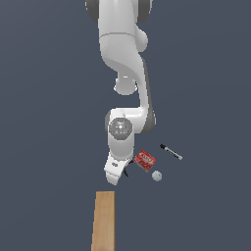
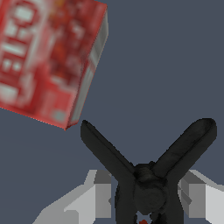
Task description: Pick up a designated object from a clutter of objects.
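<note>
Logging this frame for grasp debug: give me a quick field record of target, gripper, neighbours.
target: small black pronged thing, prongs splayed in a V
gripper: gripper low over the target, a finger on each side of its hub; contact unclear
nearest neighbour: red packet, apart from the prongs
other clutter: white ball, marker pen, wooden block
lifted: cannot tell

- The exterior view looks from in front of the white arm (image 1: 125,73), high and far off, down onto the dark floor.
- The wrist view looks past the pale grey fingers (image 2: 94,197) from very near.
- Both share the flat red packet (image 1: 145,160) (image 2: 46,57) and the small black pronged clamp (image 1: 127,171) (image 2: 146,175) between the fingers.
</note>
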`<move>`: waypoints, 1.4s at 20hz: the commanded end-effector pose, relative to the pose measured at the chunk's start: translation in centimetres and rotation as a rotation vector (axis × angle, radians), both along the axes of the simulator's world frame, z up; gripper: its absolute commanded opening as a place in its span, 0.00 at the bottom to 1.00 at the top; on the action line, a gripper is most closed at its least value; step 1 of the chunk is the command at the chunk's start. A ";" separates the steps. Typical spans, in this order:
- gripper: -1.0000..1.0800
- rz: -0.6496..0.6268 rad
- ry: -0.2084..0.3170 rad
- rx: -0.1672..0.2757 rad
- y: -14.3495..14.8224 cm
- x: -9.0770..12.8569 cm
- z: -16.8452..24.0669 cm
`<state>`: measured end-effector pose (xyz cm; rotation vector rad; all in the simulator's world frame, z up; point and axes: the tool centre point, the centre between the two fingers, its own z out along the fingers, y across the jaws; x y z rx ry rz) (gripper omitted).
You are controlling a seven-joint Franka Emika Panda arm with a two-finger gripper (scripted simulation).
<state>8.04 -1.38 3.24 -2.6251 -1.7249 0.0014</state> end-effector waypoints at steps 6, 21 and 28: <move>0.00 0.001 -0.001 -0.001 1.3 -0.6 4.9; 0.00 0.002 -0.001 -0.001 5.8 -2.8 22.0; 0.00 0.002 -0.001 -0.001 7.9 -3.7 30.0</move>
